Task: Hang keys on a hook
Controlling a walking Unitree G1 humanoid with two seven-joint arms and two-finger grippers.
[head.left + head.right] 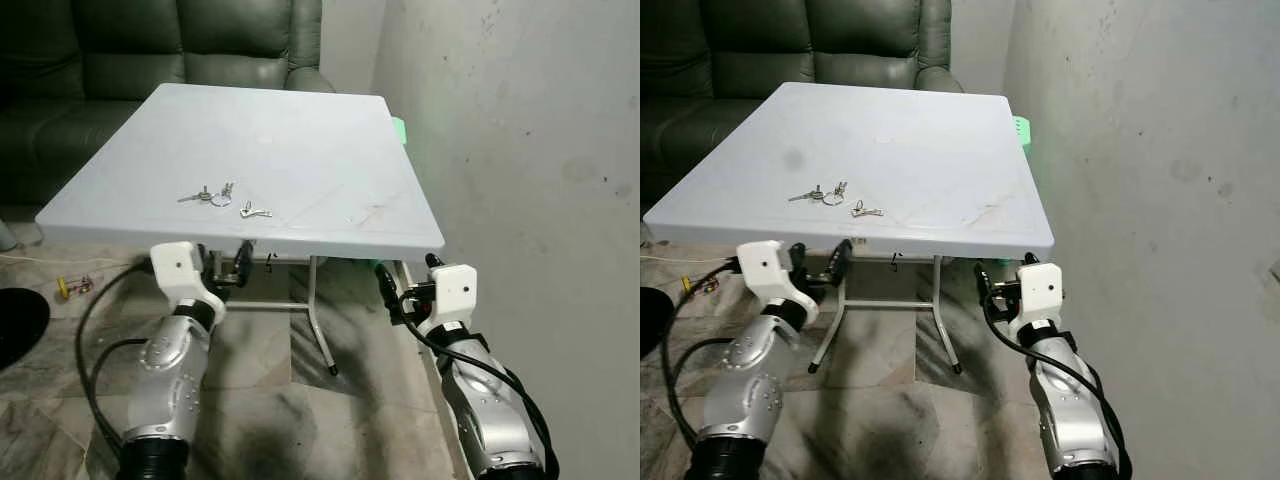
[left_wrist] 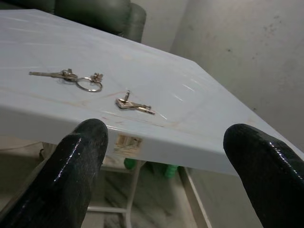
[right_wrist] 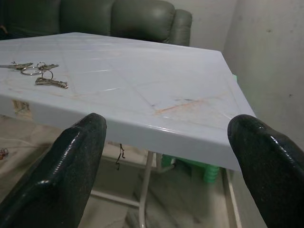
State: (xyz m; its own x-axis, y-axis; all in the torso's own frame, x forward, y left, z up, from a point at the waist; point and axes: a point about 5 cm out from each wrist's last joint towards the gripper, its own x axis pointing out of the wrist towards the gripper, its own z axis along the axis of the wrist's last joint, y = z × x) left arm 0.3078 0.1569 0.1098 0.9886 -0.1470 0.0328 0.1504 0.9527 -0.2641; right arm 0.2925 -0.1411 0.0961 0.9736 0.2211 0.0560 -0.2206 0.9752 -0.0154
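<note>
Soft, even indoor light fills the head views, which are sharp with no motion blur. The pale counter [image 1: 300, 150] is the brightest surface, with mild sheen in the wrist views. Beneath it the floor [image 1: 260, 400] lies in dim shadow. The dark sofa [image 1: 120, 60] loses detail. Close black fingers [image 2: 78, 166] are blurred, with small glossy highlights.

Silver keys [image 1: 222, 198] lie flat near the table's [image 1: 330, 160] front edge.
</note>
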